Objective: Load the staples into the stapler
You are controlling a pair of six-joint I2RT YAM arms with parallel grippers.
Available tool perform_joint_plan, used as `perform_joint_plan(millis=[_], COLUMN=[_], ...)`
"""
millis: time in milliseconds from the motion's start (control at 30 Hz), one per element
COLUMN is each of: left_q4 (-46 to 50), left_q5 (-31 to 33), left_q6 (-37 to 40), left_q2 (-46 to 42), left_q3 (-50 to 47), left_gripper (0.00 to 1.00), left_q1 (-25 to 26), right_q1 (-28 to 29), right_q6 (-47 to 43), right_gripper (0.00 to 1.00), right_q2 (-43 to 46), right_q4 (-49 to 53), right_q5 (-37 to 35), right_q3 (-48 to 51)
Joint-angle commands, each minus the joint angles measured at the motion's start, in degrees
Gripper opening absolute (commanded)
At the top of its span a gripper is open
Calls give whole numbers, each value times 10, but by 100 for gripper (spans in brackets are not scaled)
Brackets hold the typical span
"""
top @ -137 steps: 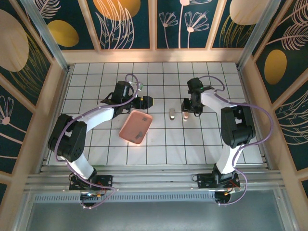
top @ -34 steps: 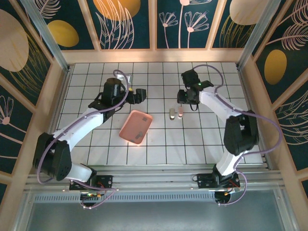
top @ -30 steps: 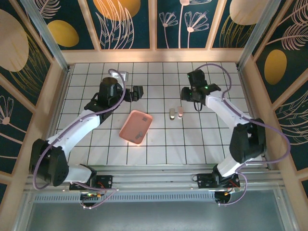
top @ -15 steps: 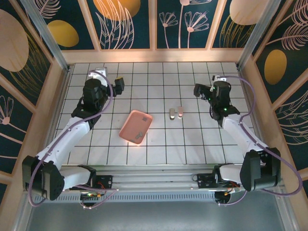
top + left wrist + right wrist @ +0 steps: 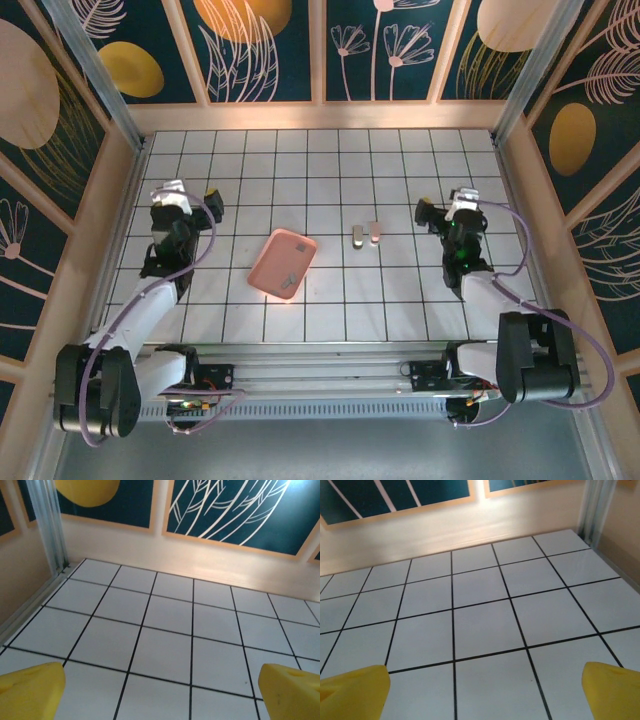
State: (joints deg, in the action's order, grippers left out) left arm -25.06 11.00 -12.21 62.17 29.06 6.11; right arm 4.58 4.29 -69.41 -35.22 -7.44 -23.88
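A pale pink-white small block, the stapler [image 5: 375, 233], lies on the white tiled table near the middle, with a small grey piece [image 5: 358, 236] just to its left. Tiny grey bits, the staples [image 5: 287, 278], rest in the pink tray [image 5: 272, 254]. My left gripper [image 5: 212, 192] is far off at the left side, open and empty. My right gripper [image 5: 425, 212] is right of the stapler, about two tiles away, also open and empty. In each wrist view the yellow fingertips [image 5: 30, 690] [image 5: 612, 690] stand wide apart over bare tiles.
Wooden walls with dark leaf panels enclose the table [image 5: 330, 300]. A metal corner post [image 5: 47, 525] stands at the back left in the left wrist view. Both arm bases sit at the near edge.
Both arms have pulled back from the middle toward the sides. The right gripper has opened and left the stapler on the table. Tray and grey piece stay put.
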Motion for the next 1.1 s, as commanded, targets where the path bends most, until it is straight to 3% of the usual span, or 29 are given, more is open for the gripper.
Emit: perform_joint_plan(millis=[0,167,400,567,633,667,733,967,1067], left_q4=[-119,-236,-369,-555,-667,-654,-488,-494,-493], left_q5=[4,10,4,-3,3,-7,-10,9,7], left_q6=[-3,5,56,60,61,62,63,57,58], left_q2=[-13,14,85,184,265,268,240,248,245], left_q3=[-56,-135,-175,-228,-240,-229,-170,-164,-166], left_gripper=[99,99,99,99,99,99,99,99,99], left_q1=[-12,-30,-47,-59,-59,-60,-59,-59,-59], right_q1=[-14,-24,-53,-65,-68,-70,-72,-78,-78], right_q6=[-18,-33,-33,-23,-19,-17,-16,-17,-25], right_gripper=[99,99,99,99,99,99,99,99,99], right_q2=[-12,-40,-106,-167,-186,-199,-202,-204,-202], right_q4=[-141,-222,-314,-422,-461,-483,-487,-472,-413], right_q5=[10,15,39,55,56,57,63,89,107], right_q3=[39,77,104,137,149,153,156,146,117])
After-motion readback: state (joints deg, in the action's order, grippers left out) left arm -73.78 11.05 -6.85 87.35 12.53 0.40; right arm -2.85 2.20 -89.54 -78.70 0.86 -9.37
